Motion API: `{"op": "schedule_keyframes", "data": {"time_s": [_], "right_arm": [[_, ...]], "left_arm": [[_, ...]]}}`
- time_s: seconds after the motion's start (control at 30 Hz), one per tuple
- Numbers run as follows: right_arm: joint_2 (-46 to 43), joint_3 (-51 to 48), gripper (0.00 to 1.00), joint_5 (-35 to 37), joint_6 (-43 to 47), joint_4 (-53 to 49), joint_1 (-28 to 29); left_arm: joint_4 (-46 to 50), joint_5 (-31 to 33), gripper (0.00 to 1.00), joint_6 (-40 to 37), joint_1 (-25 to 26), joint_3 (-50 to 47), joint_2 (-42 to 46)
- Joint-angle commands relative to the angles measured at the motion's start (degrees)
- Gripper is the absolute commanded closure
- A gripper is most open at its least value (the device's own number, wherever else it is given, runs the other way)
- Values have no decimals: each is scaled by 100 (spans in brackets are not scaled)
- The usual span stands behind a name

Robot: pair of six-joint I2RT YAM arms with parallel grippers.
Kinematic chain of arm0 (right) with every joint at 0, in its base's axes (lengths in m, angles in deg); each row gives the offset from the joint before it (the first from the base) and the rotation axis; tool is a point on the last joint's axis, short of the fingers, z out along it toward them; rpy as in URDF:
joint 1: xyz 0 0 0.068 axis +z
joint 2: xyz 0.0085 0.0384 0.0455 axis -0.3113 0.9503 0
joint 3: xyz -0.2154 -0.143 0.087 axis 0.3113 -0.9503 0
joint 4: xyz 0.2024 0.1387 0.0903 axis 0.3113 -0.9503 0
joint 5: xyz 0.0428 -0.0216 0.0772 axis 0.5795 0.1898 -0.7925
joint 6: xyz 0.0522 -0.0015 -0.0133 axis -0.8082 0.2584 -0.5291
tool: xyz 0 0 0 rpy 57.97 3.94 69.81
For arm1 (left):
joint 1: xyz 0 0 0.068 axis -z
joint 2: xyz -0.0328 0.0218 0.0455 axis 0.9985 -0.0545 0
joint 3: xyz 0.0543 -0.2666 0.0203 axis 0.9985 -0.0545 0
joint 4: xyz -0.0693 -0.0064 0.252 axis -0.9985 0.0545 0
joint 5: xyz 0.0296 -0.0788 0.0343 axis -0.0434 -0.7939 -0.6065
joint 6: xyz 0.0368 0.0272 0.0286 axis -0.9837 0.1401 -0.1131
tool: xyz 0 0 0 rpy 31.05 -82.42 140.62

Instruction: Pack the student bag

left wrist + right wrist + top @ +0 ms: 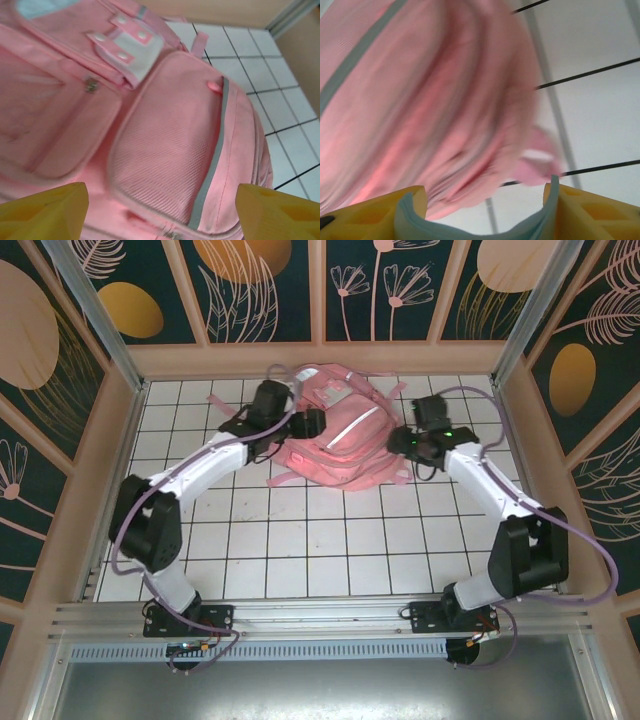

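Observation:
The student bag [340, 440] is a large pink backpack lying flat at the back middle of the tiled table. My left gripper [308, 424] hovers at its left edge. In the left wrist view that gripper [162, 215] is open, its yellow fingers [45, 210] spread wide above the bag's mesh front pocket [170, 130] and grey stripe. My right gripper [408, 440] sits at the bag's right edge. In the right wrist view it [485, 212] is part open, with a thin light-teal booklet [470, 232], bowed into a U between the fingers, just off the blurred bag [430, 100].
Wooden walls [320, 358] enclose the white tiled table [300, 540] close behind the bag. Pink straps [225, 400] trail onto the tiles at the bag's left and front. Bare tiles stretch from the bag to the arm bases.

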Motion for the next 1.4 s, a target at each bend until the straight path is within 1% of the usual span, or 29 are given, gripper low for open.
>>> {"op": "schedule_keyframes", "data": {"time_s": [0.0, 0.17, 0.33, 0.4, 0.5, 0.6, 0.7, 0.73, 0.8, 0.83, 0.9, 0.93, 0.97, 1.0, 1.1, 1.27, 1.37], "right_arm": [[-354, -345, 37, -569, 250, 385, -543], [-526, -618, 37, -959, 296, 649, -1232], [-657, -861, 37, -1335, 244, 868, -1626], [-704, -942, 37, -1419, 226, 930, -1693], [-739, -1013, 37, -1449, 234, 962, -1721], [-730, -1036, 37, -1440, 243, 963, -1742], [-730, -1043, 37, -1449, 243, 980, -1740], [-730, -1041, 37, -1457, 235, 989, -1748], [-728, -1029, 38, -1482, 218, 1004, -1741], [-730, -1028, 38, -1501, 209, 1011, -1751], [-739, -1028, 38, -1541, 199, 1025, -1745], [-744, -1042, 39, -1575, 195, 1048, -1747], [-731, -1065, 39, -1617, 178, 1095, -1743], [-720, -1078, 39, -1722, 152, 1196, -1742], [-547, -968, 40, -1999, 69, 1429, -1677], [-174, -643, 40, -1880, 59, 1736, -1205], [137, -421, 40, -1924, 126, 1947, -876]], "left_arm": [[775, 605, 24, -718, 393, 707, -532], [1373, 1191, 23, -1268, 985, 1794, -1364], [1924, 1666, 23, -1569, 1353, 2755, -2138], [2171, 1963, 23, -1561, 1409, 3111, -2413], [2439, 2058, 24, -1552, 1419, 3508, -2722], [2592, 2186, 26, -1567, 1420, 3712, -2912], [2663, 2247, 29, -1604, 1413, 3761, -3024], [2687, 2248, 33, -1598, 1416, 3766, -3045], [2687, 2274, 48, -1564, 1419, 3760, -3063], [2687, 2255, 58, -1540, 1415, 3749, -3046], [2646, 2123, 74, -1499, 1418, 3750, -2978], [2623, 2009, 88, -1491, 1415, 3749, -2917], [2621, 1899, 98, -1484, 1420, 3774, -2868], [2629, 1820, 100, -1451, 1420, 3810, -2809], [2703, 1756, 100, -1305, 1397, 3953, -2630], [2584, 1632, 100, -992, 1276, 3889, -2207], [2272, 1239, 100, -667, 1097, 3618, -1919]]}}
